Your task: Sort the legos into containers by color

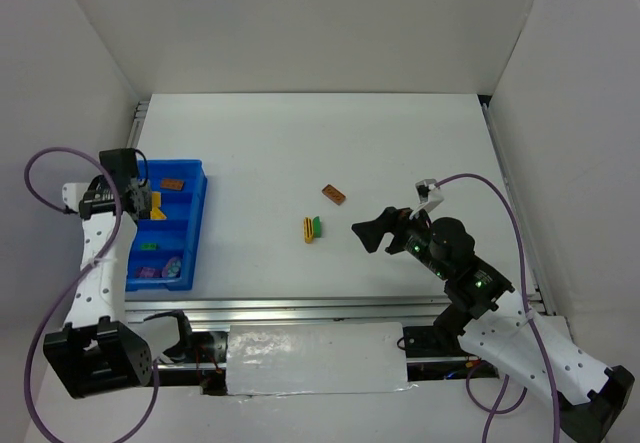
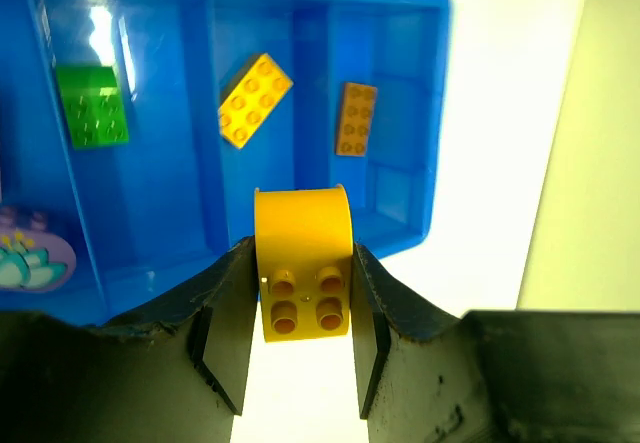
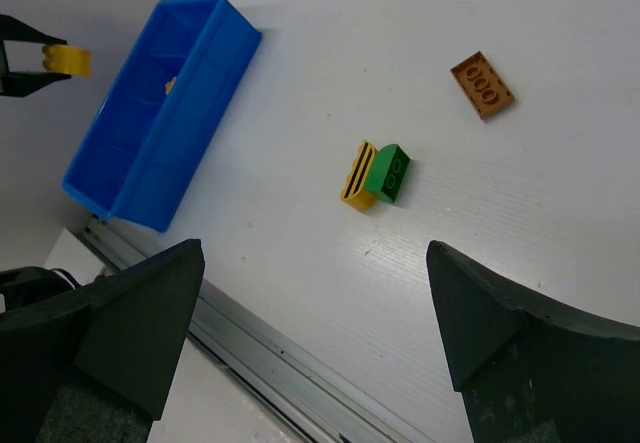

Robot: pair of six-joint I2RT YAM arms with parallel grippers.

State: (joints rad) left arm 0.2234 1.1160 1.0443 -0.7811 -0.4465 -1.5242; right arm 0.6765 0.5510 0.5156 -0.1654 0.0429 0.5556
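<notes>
Left gripper point(image 2: 301, 263), clamped on a yellow round-topped plastic brick point(image 2: 302, 225) with one finger on each flank and the studs facing the wrist camera. Just beyond and below its fingertips lies the bright blue rectangular plastic tray point(image 2: 400, 23). The compartments ahead hold, from the claw's left to its right, a purple flower-printed piece point(image 2: 30, 253), a green tray brick point(image 2: 92, 106), a flat yellow brick point(image 2: 254, 100) and a brown-orange tray brick point(image 2: 357, 118). Right gripper point(image 3: 315, 303), fingers spread wide and empty, above the white table point(image 3: 300, 63). Ahead of its jaws a yellow ribbed piece point(image 3: 358, 175) touches a loose green brick point(image 3: 387, 173). Farther ahead and to the right lies a loose brown-orange brick point(image 3: 482, 85).
</notes>
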